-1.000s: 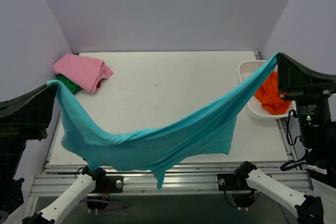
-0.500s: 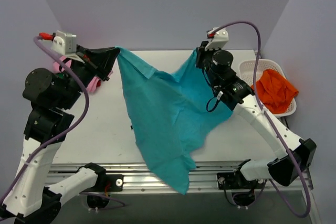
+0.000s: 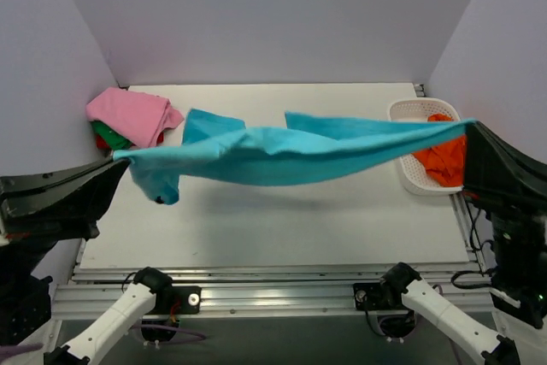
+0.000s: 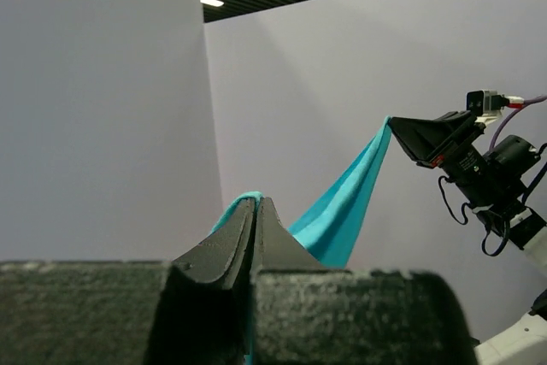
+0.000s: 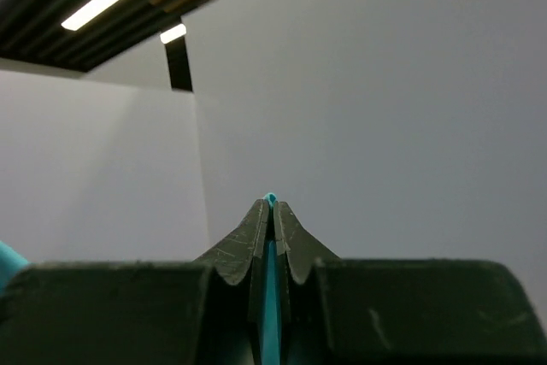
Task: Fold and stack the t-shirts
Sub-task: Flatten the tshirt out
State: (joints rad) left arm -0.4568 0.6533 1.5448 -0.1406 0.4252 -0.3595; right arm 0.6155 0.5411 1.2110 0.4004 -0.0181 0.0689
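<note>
Teal t-shirt [image 3: 291, 153] hangs stretched wide above the bench [image 3: 299, 220], left hand [image 3: 118, 160] and right hand [image 3: 467, 126] each clamped on one end.

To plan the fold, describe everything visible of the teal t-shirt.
The teal t-shirt is soft, plain cloth, stretched in the air as a wrinkled band above the white table, where its shadow falls. The left claw pinches one end and the right claw the other. A loose part droops near the left end. It looks unfolded.
</note>
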